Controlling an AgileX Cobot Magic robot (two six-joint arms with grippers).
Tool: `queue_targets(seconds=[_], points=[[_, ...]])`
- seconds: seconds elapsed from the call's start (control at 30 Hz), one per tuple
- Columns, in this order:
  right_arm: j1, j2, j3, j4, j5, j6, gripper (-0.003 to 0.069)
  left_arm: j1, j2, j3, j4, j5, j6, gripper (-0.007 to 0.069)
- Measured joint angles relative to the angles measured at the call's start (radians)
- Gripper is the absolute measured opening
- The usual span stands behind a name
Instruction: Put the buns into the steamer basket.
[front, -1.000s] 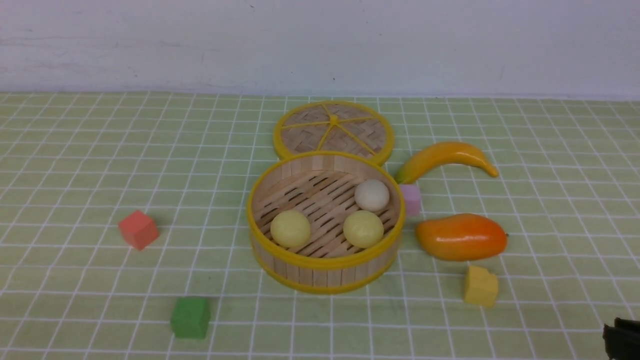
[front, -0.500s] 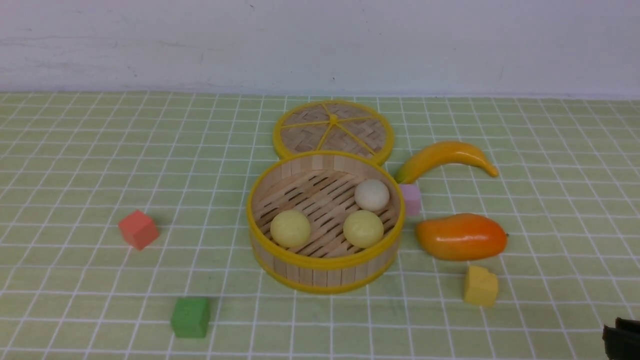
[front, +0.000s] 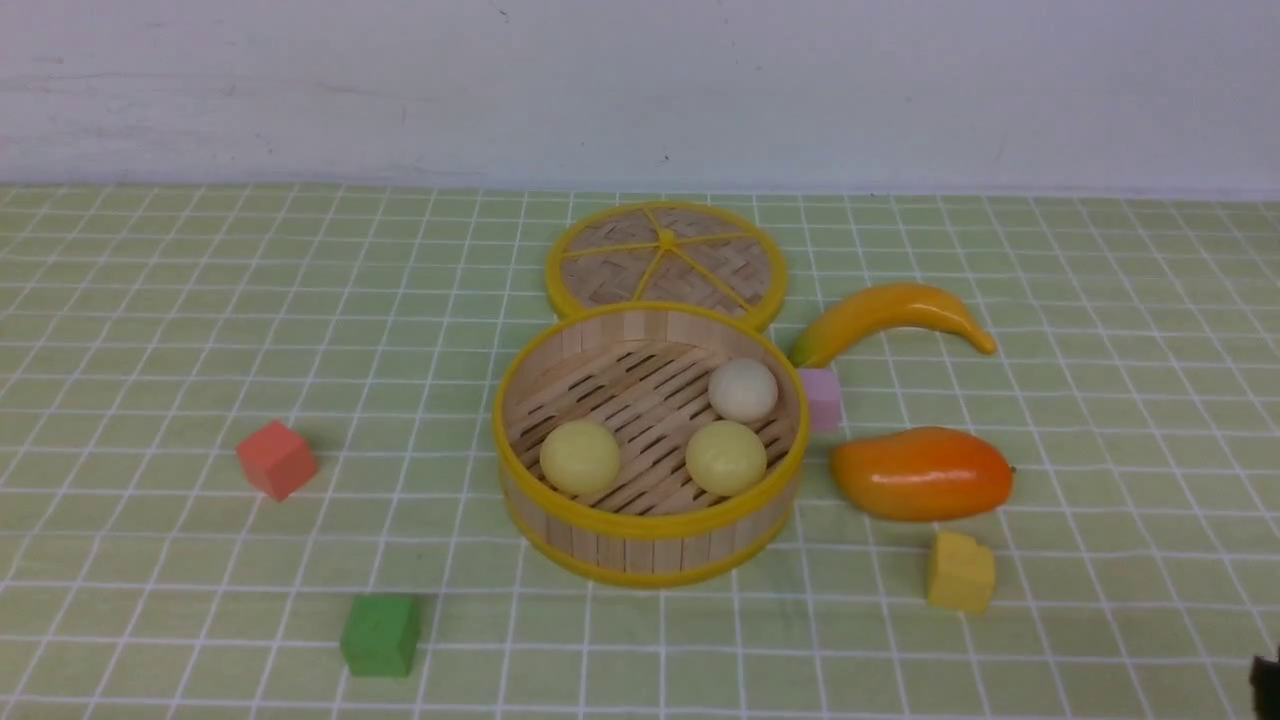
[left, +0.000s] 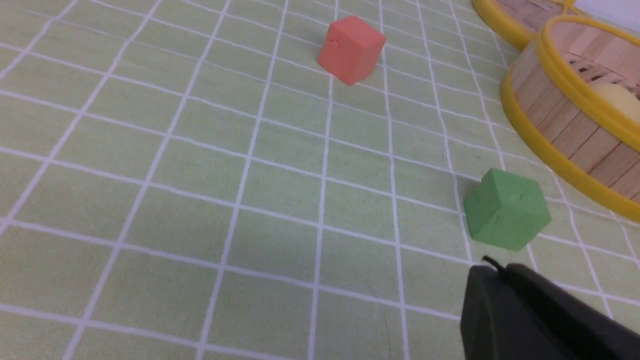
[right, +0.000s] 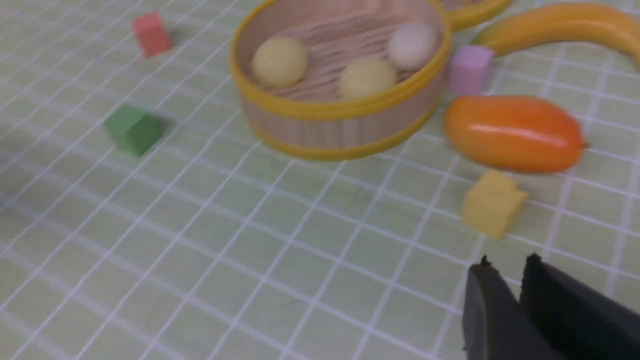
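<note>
**Inspector:** Front view first. Where are the buns?

**Assistant:** All three lie on the slatted floor of the steamer basket (front: 648, 445) — two pale yellow buns (front: 580, 457) toward the near rim, the off-white bun (front: 743, 389) at the far right. The lid (front: 667, 262) lies flat behind.

**Inspector:** Left wrist view?

**Assistant:** The left gripper (left: 487, 267) has its fingers pressed together, holding nothing. The basket lies well off to one side, beyond the green cube (left: 506, 216).

**Inspector:** Right wrist view?

**Assistant:** The picture is blurred, but the right gripper (right: 507, 267) appears parted only a crack, empty. The basket lies ahead of its fingers, past the yellow block (right: 492, 203) — no bun left outside, so I judge no reach is called for.
</note>
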Motion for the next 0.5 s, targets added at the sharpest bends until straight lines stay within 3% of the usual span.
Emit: queue_targets(seconds=[0.27,0.5], points=[[-0.3,-0.196,0.111,0.003,0.001,0.0,0.012,0.0,0.0,0.001,0.0,0.0,0.0,0.0003],[-0.407,-0.34,0.259,-0.093,-0.018,0.0,0.0129,0.0,0.0,0.001,0.0,0.0,0.0,0.0008]])
